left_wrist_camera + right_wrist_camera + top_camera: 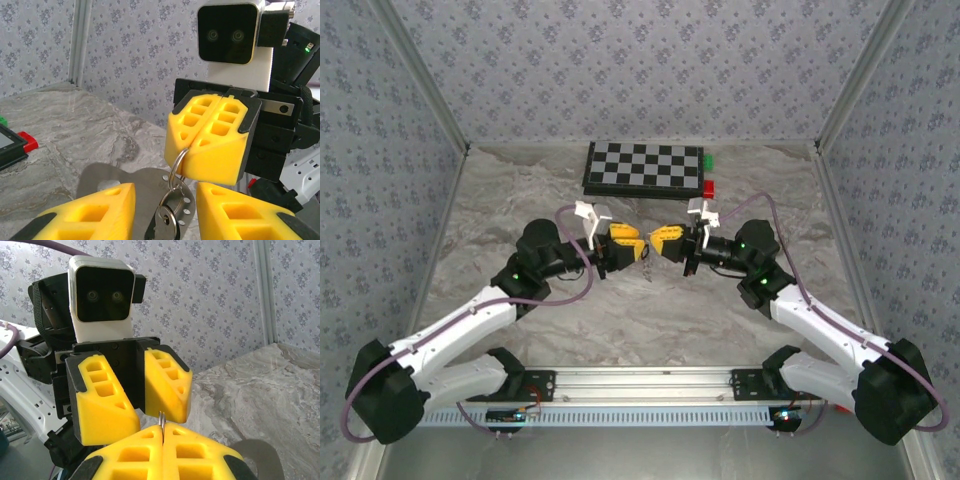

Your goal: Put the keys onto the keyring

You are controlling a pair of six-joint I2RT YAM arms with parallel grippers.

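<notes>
arms (pixel 470 325) meet mid-table; right fingers (pixel 195 132) apparently pinch keyring (pixel 172 165).

Right end effector (pixel 197 150): matt yellow plastic, moulded with recessed pockets, set in matt black plastic mounts. Clamped at its tips, the keyring (pixel 171 167): thin polished metal wire, bright and smooth. Hanging beneath that, inside the parted, likewise matt yellow plastic left end effector (pixel 165 200), the key (pixel 166 220): silvery metal with a dull sheen. Under both end effectors, the counter (pixel 75 130): marble-patterned, smooth, faintly sheened.
</notes>
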